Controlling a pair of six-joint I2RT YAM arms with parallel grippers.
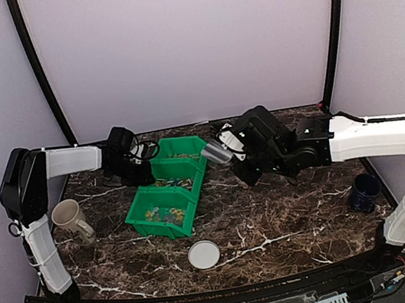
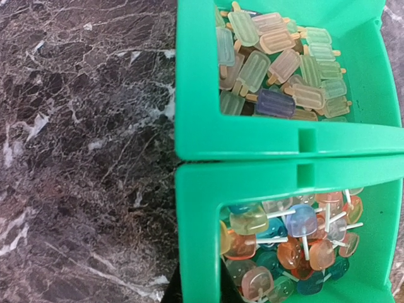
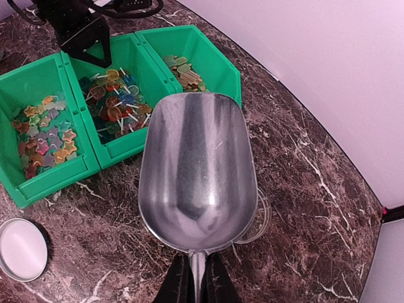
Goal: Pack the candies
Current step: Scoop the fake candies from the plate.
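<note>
The right fingers [image 3: 175, 287] are closed tight on the thin handle of a metal scoop [image 3: 196, 170]. Its long axis runs straight out from the wrist and its bare bowl faces up. The scoop's tip points at the green three-compartment bin [image 3: 38, 180] and reaches its near wall in the wrist view. A clear round container [image 3: 259, 221] shows under the bowl's right edge.

The left fingers [image 3: 95, 47] are drawn almost together at the far rim of the bin, by the wall of the middle compartment. They pinch that rim.

The candies [image 2: 284, 246] all lie inside the bin, none between either pair of fingers. In the middle compartment, round ones on white sticks lie heaped with the sticks pointing every way. In the end compartment farthest from the arm bases, pale ice-lolly shapes are jumbled too, their long axes following no common line. The end compartment nearest the bases holds star shapes. The left fingers are just beside the middle heap, while the right fingers are a scoop's length away from it.

On the dark marble table [image 1: 276, 217] the bin runs diagonally, near-left to far-right. A white lid [image 1: 204, 254] lies in front of it, a beige mug [image 1: 70, 220] to its left, and a dark blue mug [image 1: 365, 193] well off to the right.
</note>
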